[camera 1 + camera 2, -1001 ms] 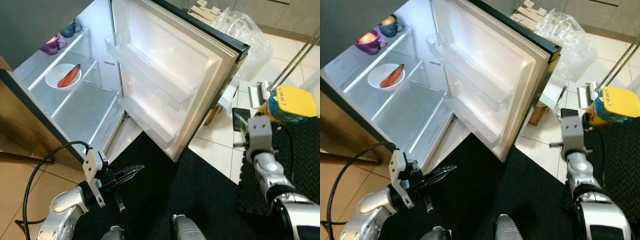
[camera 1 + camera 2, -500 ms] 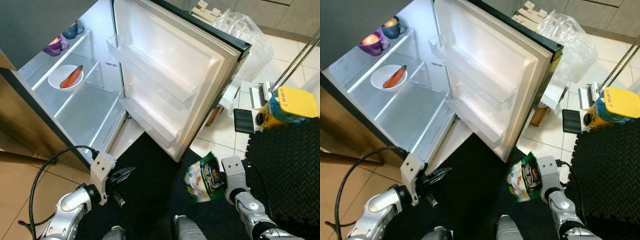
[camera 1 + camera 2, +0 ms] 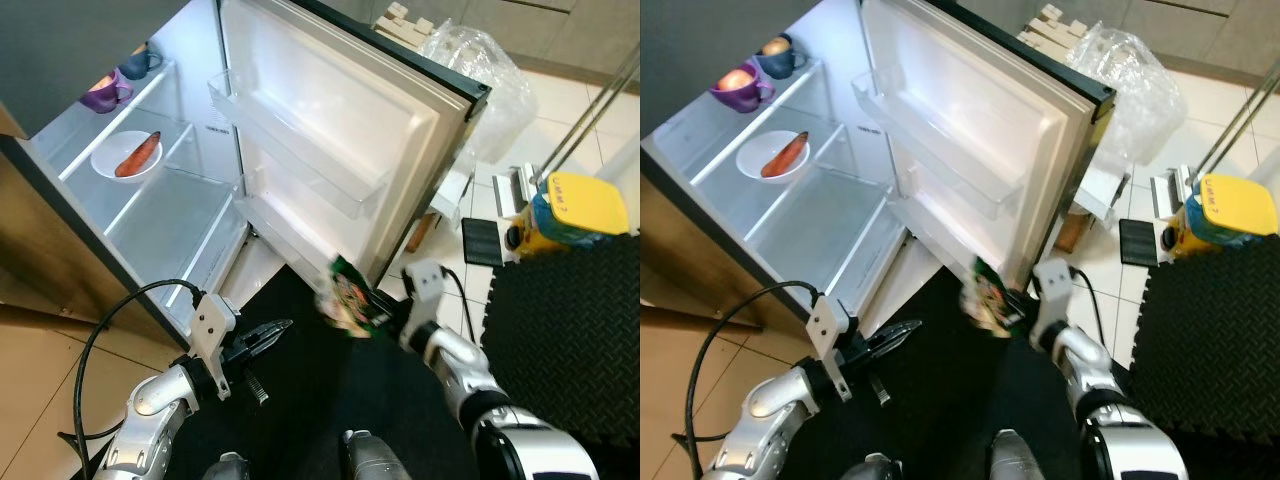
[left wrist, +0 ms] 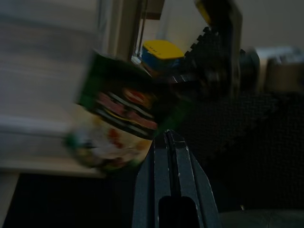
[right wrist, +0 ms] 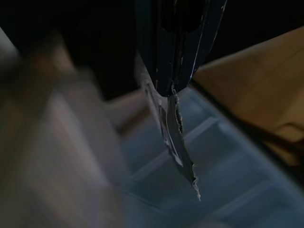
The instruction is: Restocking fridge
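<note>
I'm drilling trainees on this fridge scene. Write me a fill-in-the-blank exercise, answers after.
1. The right gripper is shut on a green ____ packet.
2. The fridge door stands ____.
3. The white plate in the fridge holds a ____.
4. The left gripper has its fingers ____.

Missing words: snack; open; carrot; shut

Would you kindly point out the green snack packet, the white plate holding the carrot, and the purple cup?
green snack packet (image 3: 348, 300), left eye view, middle of its printed face
white plate (image 3: 753, 160), right eye view, bare rim beside carrot
purple cup (image 3: 733, 95), right eye view, outer wall
</note>
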